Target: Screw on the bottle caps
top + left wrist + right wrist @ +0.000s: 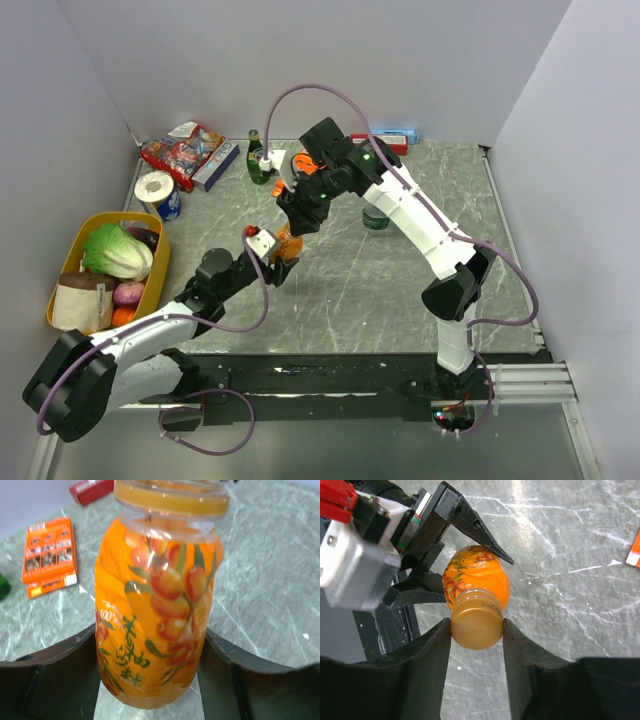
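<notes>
The squat orange bottle is off the table, held round its body by my left gripper, which is shut on it. An orange-brown cap sits on the bottle's neck. My right gripper comes down from above and is opening around that cap, one finger on each side. In the top view the two grippers meet mid-table, left below right, and the bottle barely shows between them. The stubby dark grey-green bottle stands on the table behind the right arm.
A tall green glass bottle and an orange packet sit at the back. Snack bags, a blue-and-white can and a yellow basket of vegetables line the left side. Walls close in on the left, back and right.
</notes>
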